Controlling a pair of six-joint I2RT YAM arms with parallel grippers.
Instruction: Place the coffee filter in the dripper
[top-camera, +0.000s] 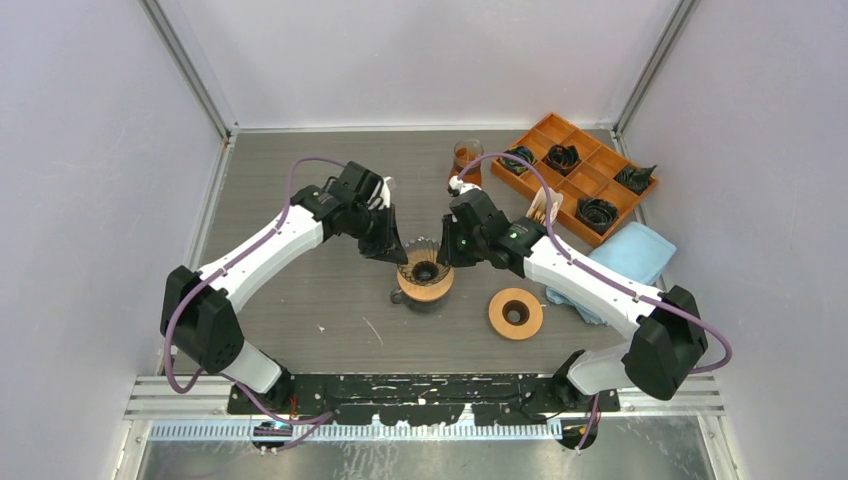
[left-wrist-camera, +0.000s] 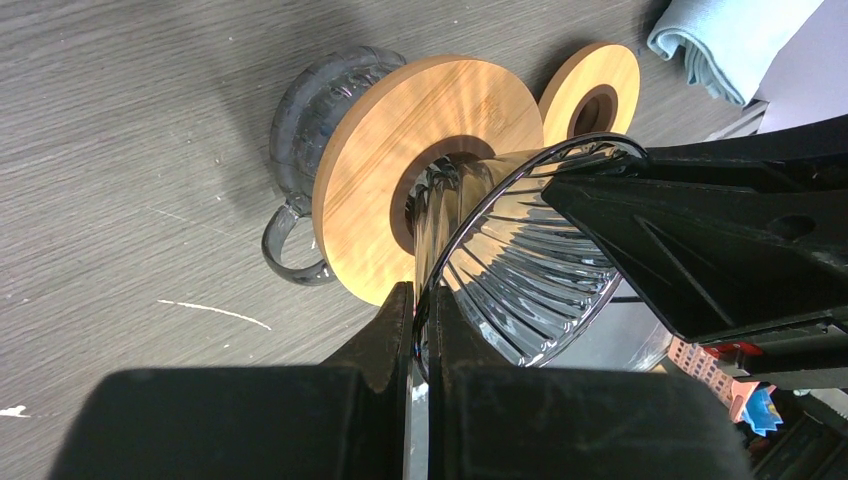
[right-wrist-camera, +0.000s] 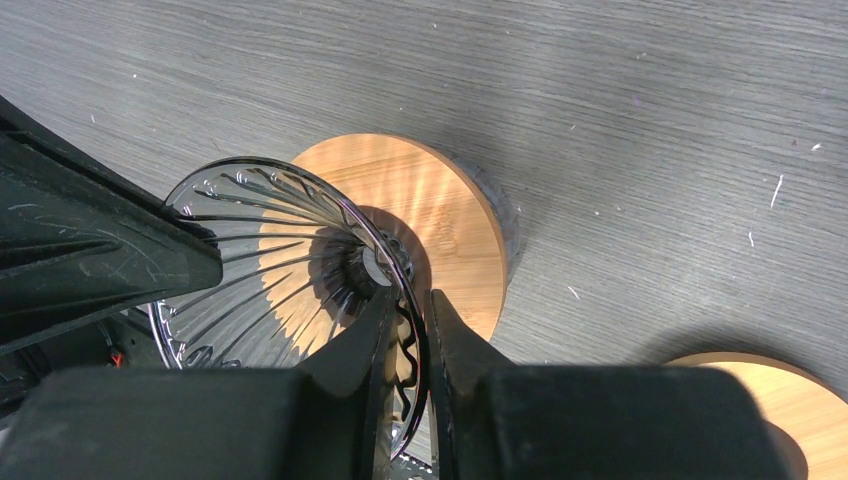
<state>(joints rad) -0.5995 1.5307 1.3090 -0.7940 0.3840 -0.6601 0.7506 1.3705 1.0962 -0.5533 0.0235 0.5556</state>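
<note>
Left gripper (left-wrist-camera: 420, 335) pinches the dripper (top-camera: 424, 268) by its left rim. Right gripper (right-wrist-camera: 408, 335) straddles the opposite rim, jaws narrow, though I cannot tell if it grips. Filters (top-camera: 541, 207) seem to stand behind the right arm, nearer that gripper.

No text, label, brand, number or sign can be read in any view, whether on the dripper (top-camera: 424, 268), the tray (top-camera: 553, 130) or the surface (top-camera: 300, 300).

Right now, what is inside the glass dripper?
The dripper shows only ribbed glass and its drain hole, no filter. The left gripper and right gripper pinch its rim, covering small parts.
</note>
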